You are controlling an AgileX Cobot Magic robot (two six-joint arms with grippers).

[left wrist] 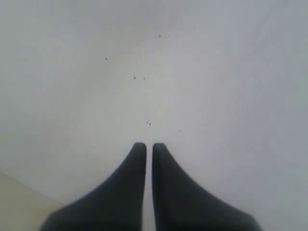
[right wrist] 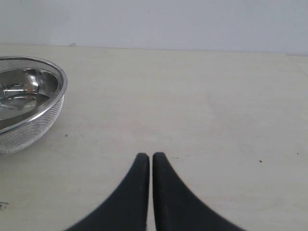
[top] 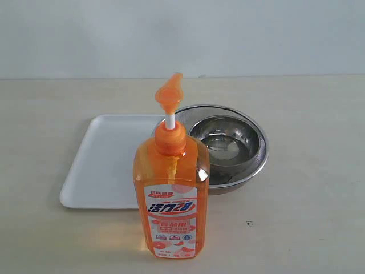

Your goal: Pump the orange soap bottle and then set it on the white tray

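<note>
Lettering on the label (top: 171,220) of the soap bottle (top: 171,194) seems to read "活力28"; the smaller print is blurred. Only the exterior view shows the bottle, upright near the table's (top: 308,171) front edge, before the tray (top: 108,165) and bowl (top: 251,155). The right wrist view shows the bowl and the right pincer (right wrist: 150,156), pressed together. The left pincer (left wrist: 149,147) is likewise pressed together. Neither touches the bottle.
</note>
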